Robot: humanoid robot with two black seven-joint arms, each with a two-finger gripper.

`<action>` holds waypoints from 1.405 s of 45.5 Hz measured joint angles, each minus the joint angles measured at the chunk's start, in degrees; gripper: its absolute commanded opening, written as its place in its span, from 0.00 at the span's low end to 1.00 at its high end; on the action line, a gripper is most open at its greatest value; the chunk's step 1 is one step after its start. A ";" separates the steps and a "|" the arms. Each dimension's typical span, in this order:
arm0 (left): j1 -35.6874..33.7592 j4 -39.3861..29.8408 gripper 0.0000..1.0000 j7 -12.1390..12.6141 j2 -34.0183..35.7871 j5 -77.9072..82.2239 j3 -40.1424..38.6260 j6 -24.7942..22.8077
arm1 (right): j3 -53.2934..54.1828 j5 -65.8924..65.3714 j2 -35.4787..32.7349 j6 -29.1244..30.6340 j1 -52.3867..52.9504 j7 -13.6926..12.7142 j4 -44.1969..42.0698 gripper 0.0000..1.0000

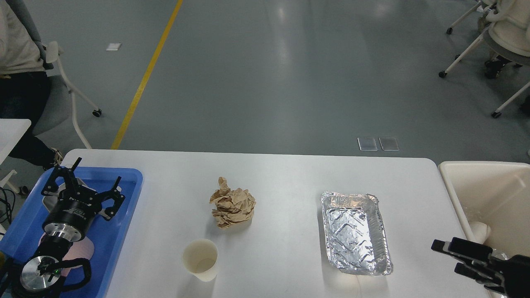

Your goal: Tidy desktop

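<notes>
The desktop (290, 178) is a wide white tabletop. On it lie a crumpled brown paper ball (232, 203) in the middle, an upright empty paper cup (200, 258) near the front edge, and an empty foil tray (355, 231) to the right. My left gripper (89, 182) hangs open over the blue tray (133, 194) at the left, holding nothing. At the desktop's front right corner my right gripper (449, 257) points left, open and empty, just right of the foil tray.
A cream bin (476, 174) stands against the desktop's right end with white rubbish (480, 229) inside. A pink item (85, 249) lies in the blue tray under my left arm. Chairs and a seated person are at the far left and right.
</notes>
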 measured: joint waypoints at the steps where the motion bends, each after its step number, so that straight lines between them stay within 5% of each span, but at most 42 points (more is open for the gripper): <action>1: -0.01 0.01 0.97 0.01 0.00 0.01 0.01 0.02 | -1.03 0.26 1.09 -1.16 -0.06 -0.32 0.00 1.00; 13: -0.13 0.02 0.97 0.06 0.00 0.02 0.84 0.61 | -6.99 3.31 11.74 -12.25 -0.24 -4.99 0.01 1.00; 47: -0.22 0.00 0.97 -0.02 0.45 0.02 2.82 1.30 | -7.45 14.97 26.03 -23.84 0.56 -9.48 -3.04 1.00; 64: -0.13 0.01 0.97 -0.02 0.57 0.02 2.82 1.30 | -7.38 18.10 32.01 -28.03 0.18 -9.72 -3.06 1.00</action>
